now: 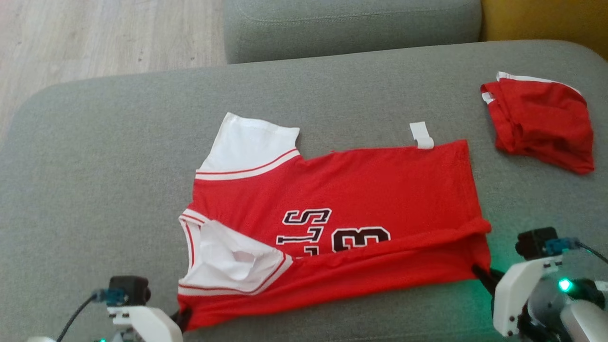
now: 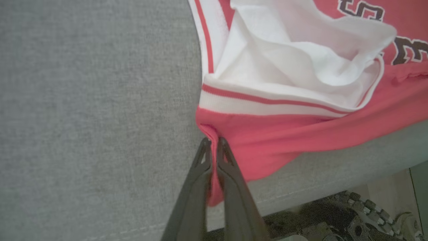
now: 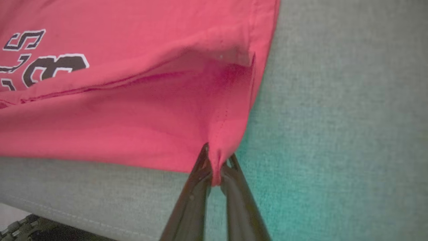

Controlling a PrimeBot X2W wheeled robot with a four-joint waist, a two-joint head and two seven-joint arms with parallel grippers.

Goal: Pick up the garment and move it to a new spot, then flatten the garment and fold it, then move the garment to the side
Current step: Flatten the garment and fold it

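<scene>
garment (image 1: 361, 190): your red jersey, spread out on the grey sofa (image 1: 95, 166)
left pincer (image 2: 211, 142): clamped on its near shoulder corner
right pincer (image 3: 217, 159): same deal, pinched tight on the near hem corner

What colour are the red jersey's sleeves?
On the red jersey, sleeves are white with red-striped trim; best in head view.

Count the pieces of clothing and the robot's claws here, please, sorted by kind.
Jerseys: 1, the red-and-white jersey
Other clothing: 1, the bunched red garment
Grippers: 2, left gripper and right gripper, both shut on the jersey
Total: 4
</scene>
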